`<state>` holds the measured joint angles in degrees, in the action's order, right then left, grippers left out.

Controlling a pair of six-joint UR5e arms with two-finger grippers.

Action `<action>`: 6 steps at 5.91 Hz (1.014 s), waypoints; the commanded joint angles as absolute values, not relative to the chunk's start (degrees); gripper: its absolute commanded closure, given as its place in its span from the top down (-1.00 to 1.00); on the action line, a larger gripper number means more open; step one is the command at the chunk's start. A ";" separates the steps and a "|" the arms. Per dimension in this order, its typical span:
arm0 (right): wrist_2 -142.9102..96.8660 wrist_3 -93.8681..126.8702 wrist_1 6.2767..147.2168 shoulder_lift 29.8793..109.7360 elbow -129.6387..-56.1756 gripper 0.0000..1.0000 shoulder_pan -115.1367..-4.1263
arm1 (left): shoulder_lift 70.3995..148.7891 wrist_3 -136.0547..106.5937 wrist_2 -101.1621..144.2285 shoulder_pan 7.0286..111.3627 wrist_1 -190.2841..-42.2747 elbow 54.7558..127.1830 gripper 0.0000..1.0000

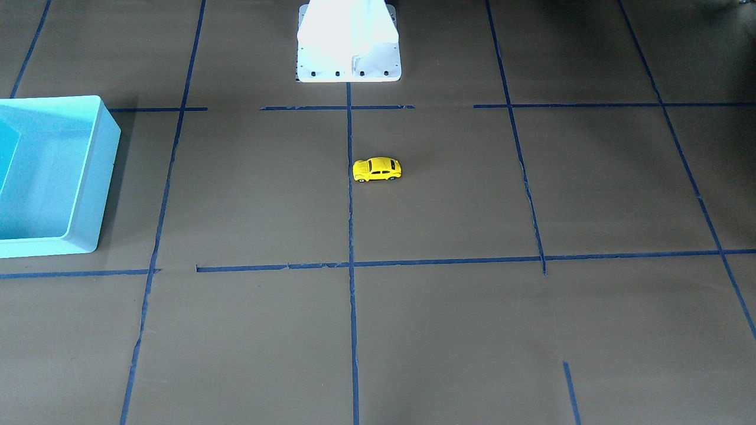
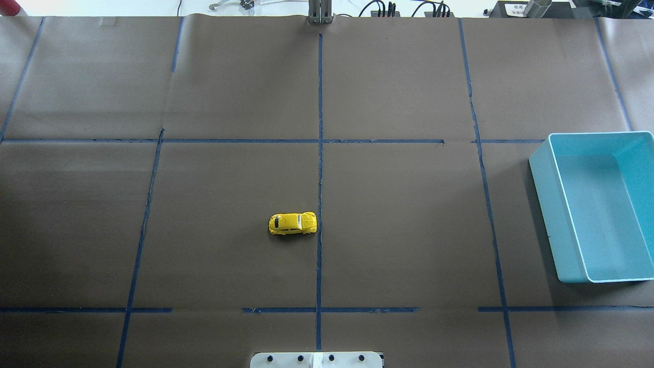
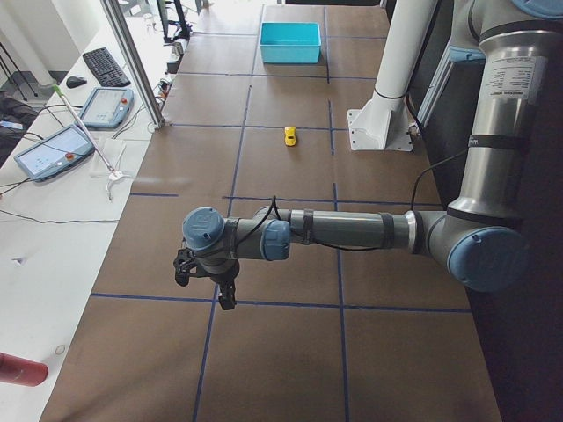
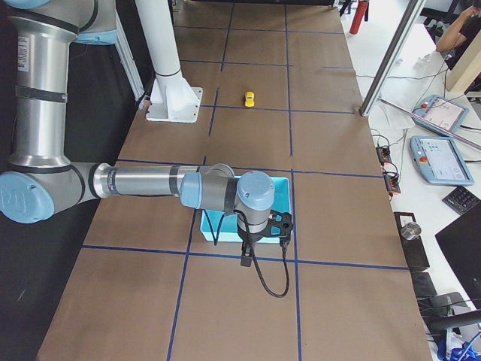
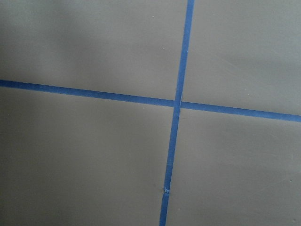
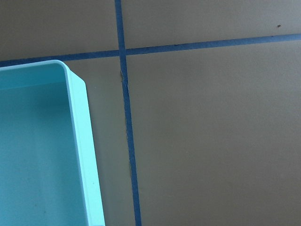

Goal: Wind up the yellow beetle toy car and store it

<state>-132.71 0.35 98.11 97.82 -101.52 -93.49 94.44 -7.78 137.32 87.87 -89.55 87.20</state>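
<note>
The yellow beetle toy car stands on its wheels near the table's middle, just left of the centre tape line; it also shows in the front view and small in the side views. My left gripper shows only in the left side view, far from the car at the table's left end; I cannot tell if it is open. My right gripper shows only in the right side view, above the near edge of the bin; I cannot tell its state. Neither wrist view shows fingers.
An empty turquoise bin sits at the table's right side, seen also in the front view and right wrist view. The white robot base stands behind the car. Blue tape lines grid the brown paper.
</note>
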 commanded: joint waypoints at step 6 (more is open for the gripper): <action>-132.71 0.53 98.09 97.74 -101.51 1.00 -93.52 | 101.65 -8.26 136.50 59.64 -89.30 110.83 1.00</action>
